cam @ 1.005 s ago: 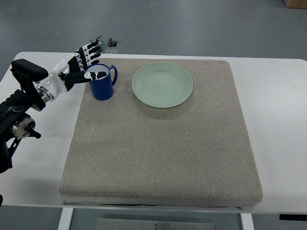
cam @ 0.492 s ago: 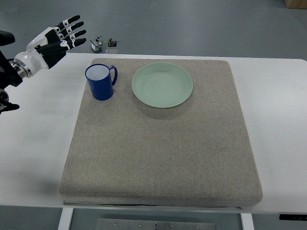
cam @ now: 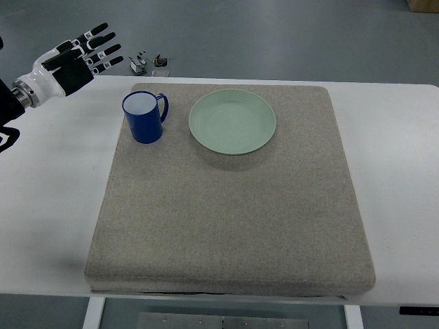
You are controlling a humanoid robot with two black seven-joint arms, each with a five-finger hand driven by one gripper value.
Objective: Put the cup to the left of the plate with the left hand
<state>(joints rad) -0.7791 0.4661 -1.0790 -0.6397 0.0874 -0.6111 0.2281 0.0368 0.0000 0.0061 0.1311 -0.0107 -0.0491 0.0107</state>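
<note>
A blue cup [cam: 144, 117] with a white inside stands upright on the grey mat [cam: 233, 205], its handle pointing right. It sits just left of the pale green plate [cam: 232, 121], a small gap between them. My left hand [cam: 77, 57] is raised at the far upper left, over the table's back-left corner, well apart from the cup. Its fingers are spread and hold nothing. The right arm does not show.
The mat lies on a white table [cam: 398, 144]. A few small dark bits [cam: 149, 63] lie on the floor behind the table's far edge. A brown box corner [cam: 422, 5] shows at the top right.
My left hand let go of the cup a second ago and drew back up and to the left. Since half a second ago it has barely moved. The cup stays put.
</note>
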